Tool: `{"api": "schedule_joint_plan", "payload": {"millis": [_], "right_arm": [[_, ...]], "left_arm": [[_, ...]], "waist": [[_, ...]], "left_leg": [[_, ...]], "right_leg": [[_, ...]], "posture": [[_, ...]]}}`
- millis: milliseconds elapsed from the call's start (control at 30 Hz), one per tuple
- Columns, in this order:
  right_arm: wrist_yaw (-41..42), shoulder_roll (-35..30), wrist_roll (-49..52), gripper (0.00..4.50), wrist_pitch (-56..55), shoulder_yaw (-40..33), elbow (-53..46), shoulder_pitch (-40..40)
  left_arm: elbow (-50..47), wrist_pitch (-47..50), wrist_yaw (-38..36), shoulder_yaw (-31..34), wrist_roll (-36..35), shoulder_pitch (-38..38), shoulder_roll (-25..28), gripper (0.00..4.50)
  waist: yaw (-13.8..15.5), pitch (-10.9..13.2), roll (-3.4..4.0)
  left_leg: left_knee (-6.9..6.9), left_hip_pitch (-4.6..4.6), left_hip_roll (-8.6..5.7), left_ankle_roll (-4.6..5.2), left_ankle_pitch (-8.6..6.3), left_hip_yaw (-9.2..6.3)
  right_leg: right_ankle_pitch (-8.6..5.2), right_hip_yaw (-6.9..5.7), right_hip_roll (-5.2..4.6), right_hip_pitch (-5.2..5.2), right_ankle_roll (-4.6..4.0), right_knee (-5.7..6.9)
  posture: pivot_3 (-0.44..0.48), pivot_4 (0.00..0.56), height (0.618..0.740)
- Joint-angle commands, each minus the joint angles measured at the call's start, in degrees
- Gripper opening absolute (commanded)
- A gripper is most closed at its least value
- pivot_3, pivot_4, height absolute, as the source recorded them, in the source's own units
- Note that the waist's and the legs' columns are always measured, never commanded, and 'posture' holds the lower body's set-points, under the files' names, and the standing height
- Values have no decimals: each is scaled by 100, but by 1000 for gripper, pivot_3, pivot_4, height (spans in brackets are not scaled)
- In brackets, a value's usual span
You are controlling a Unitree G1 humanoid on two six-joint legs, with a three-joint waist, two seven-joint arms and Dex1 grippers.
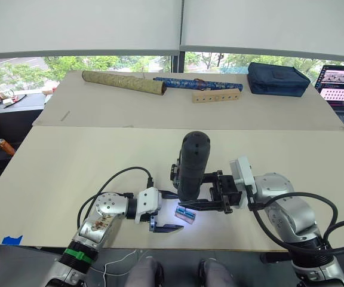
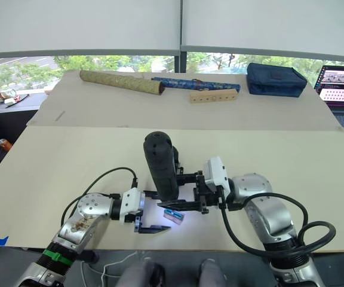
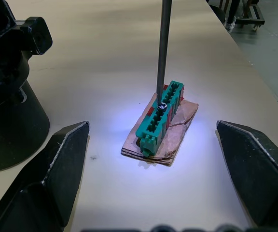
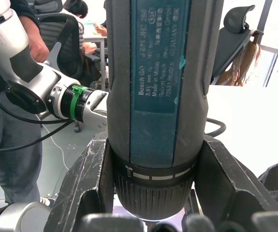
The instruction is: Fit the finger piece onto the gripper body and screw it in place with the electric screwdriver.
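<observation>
the right gripper (image 1: 211,200) is clamped on the screwdriver (image 1: 193,164), 1 finger on each side of its collar, and holds it upright with the bit (image 3: 164,48) pointing down at the desk (image 1: 70,173). the bit tip sits on a screw (image 3: 162,105) in a green screw strip (image 3: 159,118), which lies on a scrap of brown card (image 3: 170,140) lit by the tool's own lamp — directly under the right gripper and between the left gripper's fingers.

the left gripper (image 1: 163,210) is spread wide and holds nothing; its 2 fingers (image 3: 52,169) rest low over the desk on either side of the strip, apart from it.

the gripper body (image 3: 8,92) stands just beside the left gripper, behind the screwdriver as the head cameras see it, a dark round-based block. i cannot make out the finger piece, so whether it is already seated on the body is not clear.

judging from this, the task is at an early-to-middle point — the tool is in hand and appears to be picking up a screw. left to do: lift the screw off the strip, carry it to the body, and drive it in with the piece held in place.
</observation>
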Motion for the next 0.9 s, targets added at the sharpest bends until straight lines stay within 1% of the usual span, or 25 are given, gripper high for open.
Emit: {"api": "schedule_joint_plan", "payload": {"millis": [33,900], "right_arm": [[28,26,144,1895,-84,-27,-198,-45],[-7,12,-37,1895,-136,100,-94,-38]], "left_arm": [[235,151,14,-300,165,179,-25,4445],[273,119,26,-293,177,179,-25,4445]], "waist": [[0,0,0],[0,-3,2]], "left_leg": [[0,0,0,0,0,0],[0,2,0,0,0,0]], "right_leg": [[0,0,0,0,0,0],[0,0,0,2,0,0]], "posture": [[0,150,734],[0,150,734]]}}
